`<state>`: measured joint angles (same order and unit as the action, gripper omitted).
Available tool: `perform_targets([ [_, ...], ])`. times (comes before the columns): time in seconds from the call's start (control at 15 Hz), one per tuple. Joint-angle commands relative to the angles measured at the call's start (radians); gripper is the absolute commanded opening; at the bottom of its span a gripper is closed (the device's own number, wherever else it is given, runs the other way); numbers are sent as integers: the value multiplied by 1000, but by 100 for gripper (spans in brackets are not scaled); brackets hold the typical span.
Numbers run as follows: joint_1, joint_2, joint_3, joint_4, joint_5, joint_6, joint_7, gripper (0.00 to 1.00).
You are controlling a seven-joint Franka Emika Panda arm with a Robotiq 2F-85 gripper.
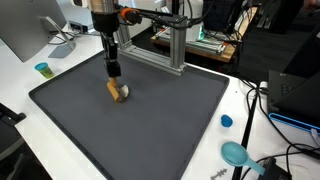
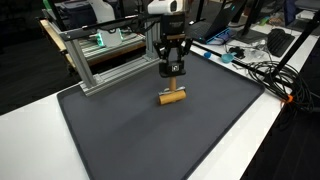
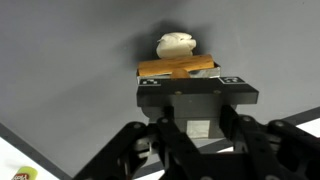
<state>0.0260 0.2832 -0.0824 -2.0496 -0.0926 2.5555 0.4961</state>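
From where I stand I count one arm (image 1: 108, 35) carrying one end effector (image 1: 115, 72), and one wooden piece (image 1: 119, 92). There is one dark mat (image 1: 160, 125) on one white worktop (image 1: 15, 90). I see one aluminium frame (image 1: 176, 48) and one monitor (image 1: 22, 30). Small blue things number three: one cup (image 1: 42, 69), one cap (image 1: 226, 121), one scoop (image 1: 235, 153).

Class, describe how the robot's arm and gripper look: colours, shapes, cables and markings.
The gripper is black and boxy, with a small pale mark on its front and jointed dark links in the wrist view. The arm above is pale, with an orange band.
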Motion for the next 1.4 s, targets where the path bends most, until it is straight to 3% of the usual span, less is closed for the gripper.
perform_targets([
  [0.0,30,55,-34,44,-30,12,43,21],
  [0.33,58,-19,-63,13,-78,64,32,21],
  [0.6,69,-91,-56,-19,-143,14,1,21],
  [1.0,43,-49,-17,-20,-87,26,-52,21],
  [1.33,36,-15,-17,-8,-69,-29,-79,21],
])
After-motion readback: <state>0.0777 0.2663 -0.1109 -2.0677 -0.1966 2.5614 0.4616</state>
